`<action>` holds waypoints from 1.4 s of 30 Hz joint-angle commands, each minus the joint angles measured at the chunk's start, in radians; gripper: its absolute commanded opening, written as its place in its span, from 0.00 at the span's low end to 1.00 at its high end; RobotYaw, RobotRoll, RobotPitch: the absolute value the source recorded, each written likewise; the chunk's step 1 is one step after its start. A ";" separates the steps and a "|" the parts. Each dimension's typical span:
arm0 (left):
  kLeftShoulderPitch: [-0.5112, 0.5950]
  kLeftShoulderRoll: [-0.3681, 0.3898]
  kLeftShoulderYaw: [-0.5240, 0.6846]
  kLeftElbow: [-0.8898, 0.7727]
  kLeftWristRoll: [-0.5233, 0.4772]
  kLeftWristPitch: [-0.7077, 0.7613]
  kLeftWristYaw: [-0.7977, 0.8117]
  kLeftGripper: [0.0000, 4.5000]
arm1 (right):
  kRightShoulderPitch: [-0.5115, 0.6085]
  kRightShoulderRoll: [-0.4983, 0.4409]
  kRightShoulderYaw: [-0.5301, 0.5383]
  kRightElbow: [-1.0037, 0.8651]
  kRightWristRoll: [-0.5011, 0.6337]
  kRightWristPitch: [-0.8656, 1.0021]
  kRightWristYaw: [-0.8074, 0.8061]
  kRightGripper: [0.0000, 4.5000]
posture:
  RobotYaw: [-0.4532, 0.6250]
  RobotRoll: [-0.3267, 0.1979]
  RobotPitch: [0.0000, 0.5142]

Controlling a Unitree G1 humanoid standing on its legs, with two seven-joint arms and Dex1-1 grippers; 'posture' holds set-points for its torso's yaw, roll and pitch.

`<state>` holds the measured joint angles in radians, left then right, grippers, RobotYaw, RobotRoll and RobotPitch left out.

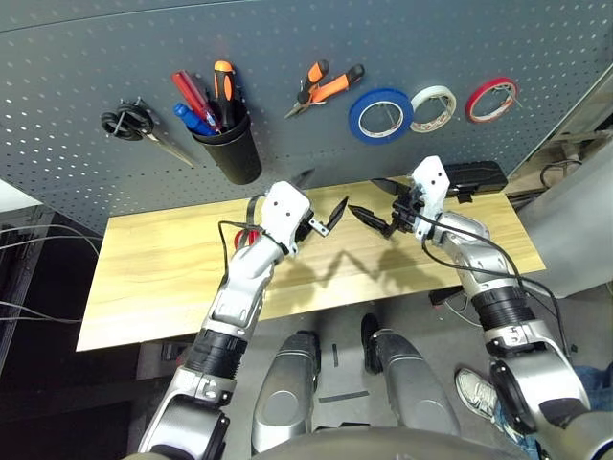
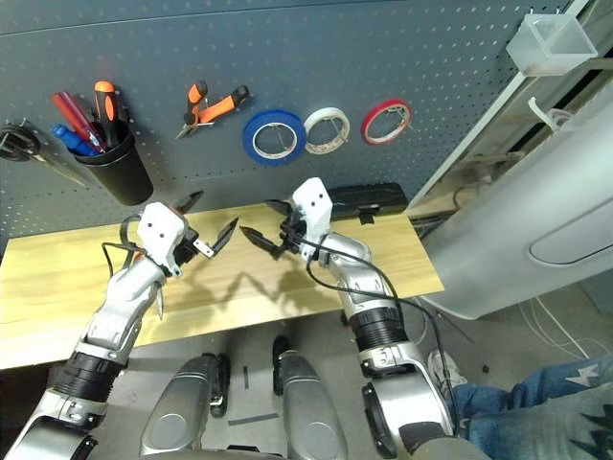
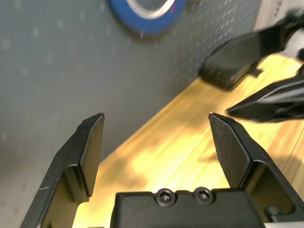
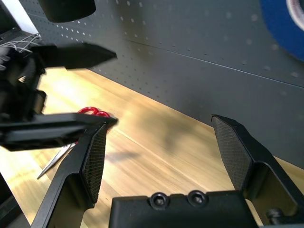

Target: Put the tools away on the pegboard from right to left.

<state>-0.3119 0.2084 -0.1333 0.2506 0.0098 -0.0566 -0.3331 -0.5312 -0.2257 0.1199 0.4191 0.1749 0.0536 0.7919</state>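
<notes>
hanging on the pegboard were the blue tape roll and, to its left, the orange-handled pliers; the blue-handled screwdriver stood in the cup. red-handled scissors lay on the table. the left gripper and right gripper were both open and empty.

so there's 1 white tape roll + 1 red tape roll hanging up, plus a blk case on the tbl (wood top btw)
</notes>
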 commanded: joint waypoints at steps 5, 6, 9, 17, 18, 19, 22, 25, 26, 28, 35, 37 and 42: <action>-0.048 0.016 0.108 0.269 0.006 0.100 0.138 1.00 | -0.014 0.027 0.059 0.019 -0.039 0.045 0.011 1.00 | 0.56 0.62 0.47; -0.058 0.020 0.126 0.299 0.001 0.097 0.153 1.00 | -0.017 0.029 0.064 0.022 -0.045 0.046 0.009 1.00 | 0.56 0.62 0.47; -0.084 0.041 0.168 0.386 0.000 0.076 0.197 1.00 | -0.023 0.038 0.073 0.026 -0.051 0.044 0.007 1.00 | 0.56 0.62 0.47; -0.123 0.138 0.229 0.602 0.016 0.056 0.271 1.00 | -0.047 0.059 0.081 0.050 -0.068 0.053 -0.002 1.00 | 0.56 0.62 0.48; -0.122 0.145 0.232 0.616 0.017 0.055 0.277 1.00 | -0.047 0.059 0.080 0.047 -0.069 0.054 0.000 1.00 | 0.56 0.62 0.48; -0.120 0.150 0.234 0.627 0.017 0.056 0.280 1.00 | -0.046 0.059 0.079 0.045 -0.069 0.055 0.001 1.00 | 0.56 0.62 0.48; -0.112 0.154 0.232 0.649 0.017 0.060 0.277 1.00 | -0.043 0.058 0.079 0.040 -0.069 0.057 0.006 1.00 | 0.56 0.62 0.47; -0.103 0.148 0.217 0.662 0.023 0.073 0.263 1.00 | -0.043 0.058 0.079 0.037 -0.068 0.059 0.009 1.00 | 0.56 0.62 0.47; -0.102 0.144 0.211 0.666 0.025 0.079 0.256 1.00 | -0.043 0.058 0.079 0.035 -0.067 0.060 0.011 1.00 | 0.56 0.62 0.47; -0.099 0.137 0.203 0.670 0.028 0.087 0.241 1.00 | -0.043 0.058 0.079 0.035 -0.067 0.060 0.012 1.00 | 0.56 0.62 0.47; -0.100 0.121 0.175 0.707 0.047 0.187 0.213 0.91 | -0.061 0.069 0.071 0.043 -0.058 0.048 0.016 1.00 | 0.56 0.62 0.46; -0.098 0.119 0.171 0.716 0.044 0.244 0.198 0.80 | -0.065 0.078 0.069 0.028 -0.048 0.058 0.020 1.00 | 0.56 0.62 0.46; -0.087 0.105 0.197 0.690 0.007 0.344 0.175 0.42 | -0.064 0.087 0.070 0.010 -0.042 0.072 0.035 1.00 | 0.56 0.62 0.46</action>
<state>-0.4486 0.3285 0.0625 0.8971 0.0270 0.2120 -0.1472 -0.6015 -0.1408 0.1811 0.4402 0.1220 0.1135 0.8158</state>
